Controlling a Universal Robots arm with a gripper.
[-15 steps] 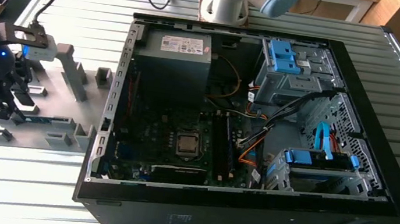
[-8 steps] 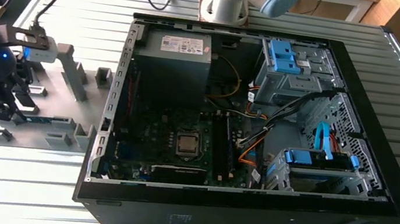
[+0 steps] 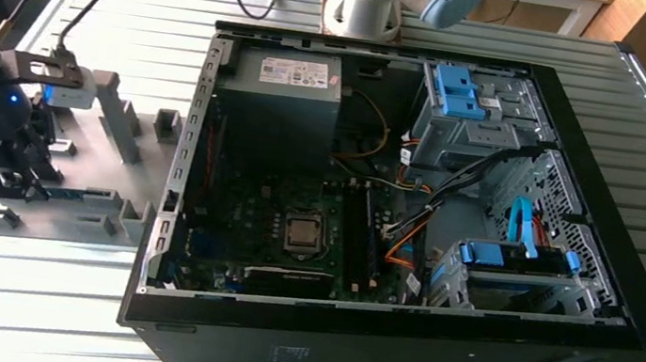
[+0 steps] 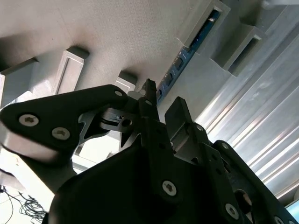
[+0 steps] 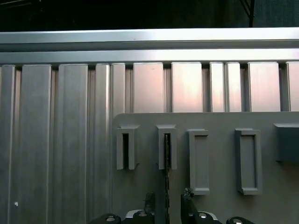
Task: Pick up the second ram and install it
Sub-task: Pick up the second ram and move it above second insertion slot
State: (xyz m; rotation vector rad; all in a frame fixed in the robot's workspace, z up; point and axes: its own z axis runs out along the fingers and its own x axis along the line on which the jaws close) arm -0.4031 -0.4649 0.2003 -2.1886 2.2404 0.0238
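The second ram (image 4: 187,52) is a thin dark green board standing on edge in slotted pale grey holder blocks (image 5: 167,148) on a grey plate (image 3: 75,141), at the exterior view's left, beside the computer case. In the first wrist view the ram (image 5: 167,179) appears edge-on as a thin dark line running from a slot toward the gripper. My gripper (image 5: 167,201) is low over the plate with one black finger on each side of the stick and a clear gap to both. It is open and holds nothing. In the exterior view the gripper (image 3: 4,179) hangs at the plate's left end, with the ram (image 3: 74,195) just beside it.
The open black computer case (image 3: 645,321) lies to the right on the ribbed metal table (image 3: 16,290). Inside it are the motherboard (image 3: 241,226), power supply (image 3: 277,103), blue drive bays (image 3: 463,91) and loose cables (image 3: 419,223). Several empty holder blocks (image 5: 247,161) stand on the plate.
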